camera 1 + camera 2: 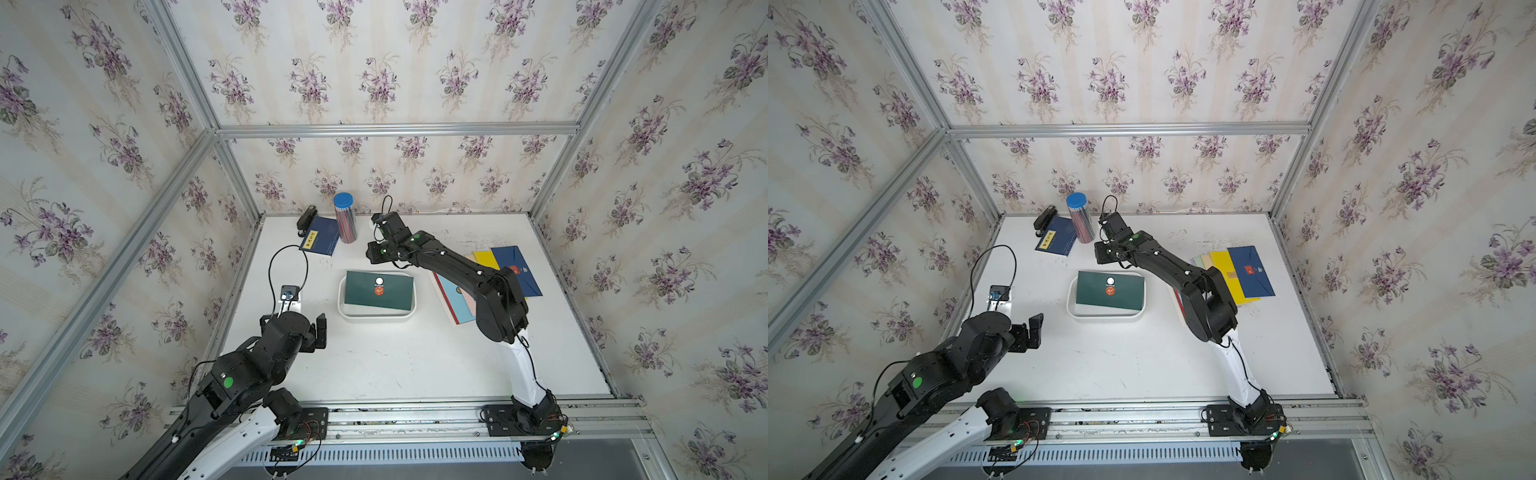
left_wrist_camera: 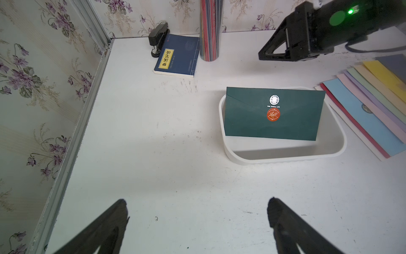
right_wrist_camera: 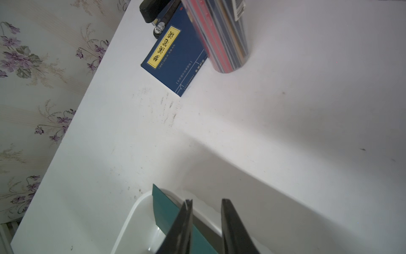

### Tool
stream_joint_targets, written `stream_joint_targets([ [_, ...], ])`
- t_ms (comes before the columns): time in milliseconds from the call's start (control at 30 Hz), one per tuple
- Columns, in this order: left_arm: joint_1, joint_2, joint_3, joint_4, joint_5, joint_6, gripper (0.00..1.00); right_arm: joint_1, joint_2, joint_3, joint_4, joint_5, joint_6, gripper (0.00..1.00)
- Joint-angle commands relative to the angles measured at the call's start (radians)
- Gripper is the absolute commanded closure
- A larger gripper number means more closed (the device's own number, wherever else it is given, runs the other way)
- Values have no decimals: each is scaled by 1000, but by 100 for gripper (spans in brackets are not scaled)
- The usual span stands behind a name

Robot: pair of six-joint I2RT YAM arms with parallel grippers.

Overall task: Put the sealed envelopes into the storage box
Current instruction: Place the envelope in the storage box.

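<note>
Right gripper narrowly parted, holding nothing, hanging just beyond the storage box, in which the dark green envelope leans on the far rim (left gripper wide apart, likewise empty).

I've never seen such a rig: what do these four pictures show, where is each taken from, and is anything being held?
These are two robot arms mounted at a table's front edge, each ending in a two-fingered pincer. Two pictures look down from overhead; the other two come from cameras on the arms' wrists. On the white table a green envelope leans inside a shallow white box, with more coloured envelopes fanned out beside it. At the back sit a navy booklet, a black stapler and a tube of pencils. The left pincer is wide open; the right pincer, near the box's far edge, has its fingers apart. Neither holds anything.
</note>
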Motion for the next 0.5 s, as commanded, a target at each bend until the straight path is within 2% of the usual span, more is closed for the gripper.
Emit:
stream_joint_targets([
  [0,0,0,-1,25,-4,5,0,23,87,136,-81,-11,33,73],
  [167,1,6,2,23,-7,7,0,38,217,339,-184,-16,37,75],
  [467,0,10,1,25,-6,7,0,60,279,371,-223,-23,10,82],
])
